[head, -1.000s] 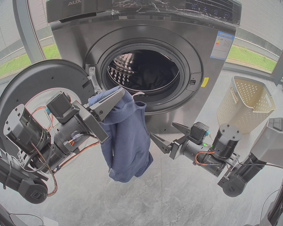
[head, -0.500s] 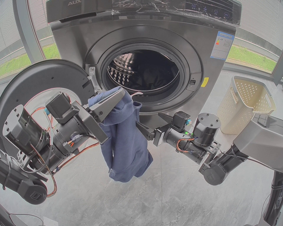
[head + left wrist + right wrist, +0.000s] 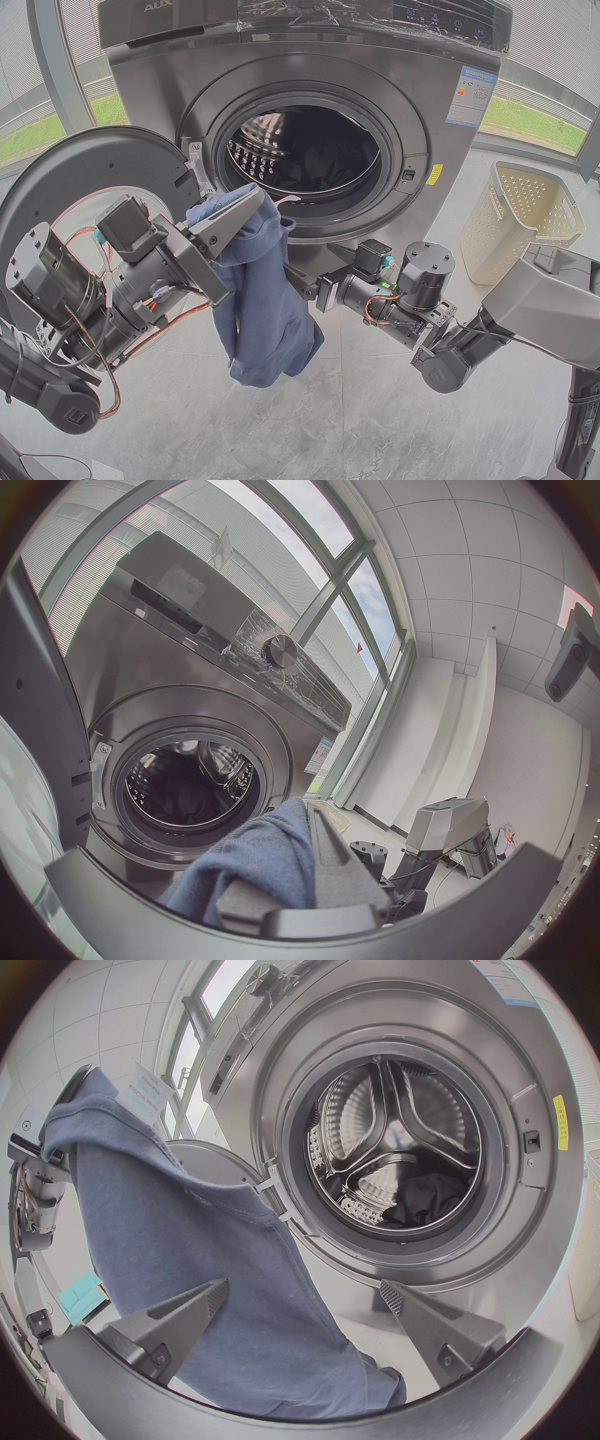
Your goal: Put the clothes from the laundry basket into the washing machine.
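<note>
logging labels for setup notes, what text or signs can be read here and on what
Brand lettering, washing machine top panel: a brand name, not quoted.
Blue-edged sticker on its front: too small to read.
Yellow sticker by the door latch: too small.
Control panel icons: blurred under film.
White tag on the blue garment: too small.

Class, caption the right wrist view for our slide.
Open right gripper facing hanging blue garment, before open washing machine with dark clothing inside.
</note>
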{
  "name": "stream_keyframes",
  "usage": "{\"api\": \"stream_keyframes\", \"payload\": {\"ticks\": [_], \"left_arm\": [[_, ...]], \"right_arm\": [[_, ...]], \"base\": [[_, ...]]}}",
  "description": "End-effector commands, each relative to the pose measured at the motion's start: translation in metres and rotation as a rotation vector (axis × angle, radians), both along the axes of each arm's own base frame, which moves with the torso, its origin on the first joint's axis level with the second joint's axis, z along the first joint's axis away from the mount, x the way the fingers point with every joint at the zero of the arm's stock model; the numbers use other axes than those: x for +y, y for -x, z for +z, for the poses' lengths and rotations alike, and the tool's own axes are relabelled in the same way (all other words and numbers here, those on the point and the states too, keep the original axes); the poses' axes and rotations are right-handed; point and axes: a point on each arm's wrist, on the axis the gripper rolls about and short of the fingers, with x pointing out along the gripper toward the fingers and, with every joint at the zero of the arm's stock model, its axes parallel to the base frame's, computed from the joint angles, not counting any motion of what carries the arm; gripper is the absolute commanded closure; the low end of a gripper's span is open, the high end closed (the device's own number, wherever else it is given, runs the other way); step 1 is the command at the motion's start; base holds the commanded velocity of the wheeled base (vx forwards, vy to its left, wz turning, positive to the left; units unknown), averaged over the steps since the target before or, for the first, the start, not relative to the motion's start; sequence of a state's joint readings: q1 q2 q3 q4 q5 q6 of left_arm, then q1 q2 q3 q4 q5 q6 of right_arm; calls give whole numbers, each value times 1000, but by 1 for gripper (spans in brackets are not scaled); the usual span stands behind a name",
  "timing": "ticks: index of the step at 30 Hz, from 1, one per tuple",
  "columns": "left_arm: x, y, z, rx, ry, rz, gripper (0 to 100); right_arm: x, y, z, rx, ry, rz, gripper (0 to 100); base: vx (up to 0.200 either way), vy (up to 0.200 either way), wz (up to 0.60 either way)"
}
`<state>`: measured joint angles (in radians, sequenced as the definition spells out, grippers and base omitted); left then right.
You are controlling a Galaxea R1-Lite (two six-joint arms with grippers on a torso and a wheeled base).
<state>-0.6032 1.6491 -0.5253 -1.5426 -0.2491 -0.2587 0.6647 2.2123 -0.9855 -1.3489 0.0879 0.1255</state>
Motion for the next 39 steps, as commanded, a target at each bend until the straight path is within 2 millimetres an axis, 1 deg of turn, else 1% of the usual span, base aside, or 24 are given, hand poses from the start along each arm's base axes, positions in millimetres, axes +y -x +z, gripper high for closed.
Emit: {"api": "stream_keyframes", "payload": {"ticks": [1,3,7,9,12,13,14,16,17,19,21,26,28,30,32,36,37,39], "left_arm": [[0,0,0,1,-1,-2,100],[-1,-1,-2,5,-3,-2,100],[-1,-1,-2,6,-4,-2,100],[-1,-1,-2,6,-3,-1,100],[-1,-1,-2,6,-4,-1,100],[-1,-1,-2,6,-4,-1,100],[-1,-1,-2,5,-3,-1,100],[-1,-1,-2,5,-3,-1,100],[0,-1,-2,6,-3,0,100],[1,-2,-2,8,-3,6,100],[0,-3,-3,9,-4,6,100],[0,-3,-3,10,-5,6,100],[0,-3,-3,11,-4,7,100],[1,-4,-3,11,-4,9,100],[1,-4,-3,11,-4,9,100],[0,-4,-3,13,-5,7,100],[0,-4,-3,13,-5,7,100],[0,-4,-3,13,-5,7,100]], "right_arm": [[-8,-8,4,-8,-8,-28,0],[-14,-14,8,-9,-9,-47,0],[-13,-17,10,-9,-9,-53,0],[-10,-16,6,-1,-4,-47,0],[0,-11,-1,8,7,-21,0],[0,-11,-1,8,7,-21,0],[8,-5,-3,9,8,4,0],[8,-5,-3,9,8,4,0],[17,5,-4,10,13,43,0],[21,14,-5,13,16,69,0],[23,18,-4,7,14,100,0],[22,17,-3,-38,-1,158,0],[19,16,-5,-54,10,174,0],[13,16,-11,-37,37,172,0],[9,15,-13,-33,40,164,0],[10,14,-10,-50,29,167,0],[12,12,-6,-68,16,169,0],[17,9,-9,-79,10,179,0]], "base": [[0,0,0],[0,0,0],[0,0,0],[0,0,0],[0,0,0],[0,0,0],[0,0,0],[0,0,0],[0,0,0],[0,0,0],[0,0,0],[0,0,0],[0,0,0],[0,0,0],[0,0,0],[0,0,0],[0,0,0],[0,0,0]]}}
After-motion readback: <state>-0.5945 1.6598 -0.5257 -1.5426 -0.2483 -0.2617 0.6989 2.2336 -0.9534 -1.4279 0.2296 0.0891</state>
